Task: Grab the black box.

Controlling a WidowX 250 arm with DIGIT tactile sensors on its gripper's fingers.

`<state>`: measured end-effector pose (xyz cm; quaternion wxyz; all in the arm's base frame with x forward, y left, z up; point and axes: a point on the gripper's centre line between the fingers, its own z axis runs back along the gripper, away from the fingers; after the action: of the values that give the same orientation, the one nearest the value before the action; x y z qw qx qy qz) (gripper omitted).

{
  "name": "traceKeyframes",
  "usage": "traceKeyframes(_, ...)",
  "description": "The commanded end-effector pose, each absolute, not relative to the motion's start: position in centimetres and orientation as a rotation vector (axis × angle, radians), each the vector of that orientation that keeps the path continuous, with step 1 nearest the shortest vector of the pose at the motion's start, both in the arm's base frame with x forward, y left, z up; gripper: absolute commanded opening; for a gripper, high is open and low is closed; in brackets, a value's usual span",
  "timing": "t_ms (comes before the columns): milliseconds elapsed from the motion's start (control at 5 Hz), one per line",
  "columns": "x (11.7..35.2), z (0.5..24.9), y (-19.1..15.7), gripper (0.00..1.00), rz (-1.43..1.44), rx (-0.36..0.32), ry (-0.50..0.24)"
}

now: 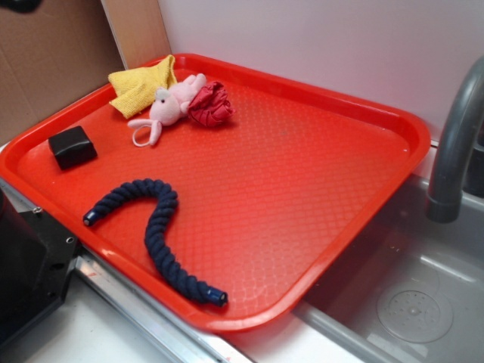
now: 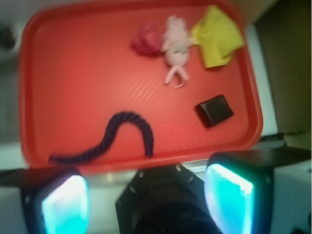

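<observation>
The black box (image 1: 72,146) is a small matte black block lying at the left edge of the red tray (image 1: 302,212). In the wrist view the black box (image 2: 214,110) lies at the tray's right side. My gripper (image 2: 146,200) is open and empty, its two cyan-lit pads wide apart. It hangs high above the robot's base, outside the near rim of the tray (image 2: 73,73). Only a sliver of the gripper shows in the exterior view, at the top left corner.
A dark navy braided rope (image 1: 155,227) curves along the tray's front. A pink plush toy (image 1: 168,107), a yellow cloth (image 1: 140,83) and a red cloth (image 1: 210,104) lie at the back left. A grey faucet (image 1: 454,144) and sink (image 1: 408,295) are at the right.
</observation>
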<state>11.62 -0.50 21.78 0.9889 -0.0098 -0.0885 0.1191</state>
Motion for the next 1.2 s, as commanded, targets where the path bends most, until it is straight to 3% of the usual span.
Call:
traceKeyframes(0,12.3,20.1,2.9,1.00,0.469,-0.044,-0.257)
traceKeyframes(200,13.1,17.2,5.0,1.00,0.589,-0.012,-0.255)
traceKeyframes(600,13.3,14.1,7.7,1.00,0.931,0.100,-0.276)
traceKeyframes(800,13.8,12.5,8.8,1.00,1.107,0.161,-0.230)
traceKeyframes(1000,13.9,11.1,10.7,1.00,1.180,0.171,-0.200)
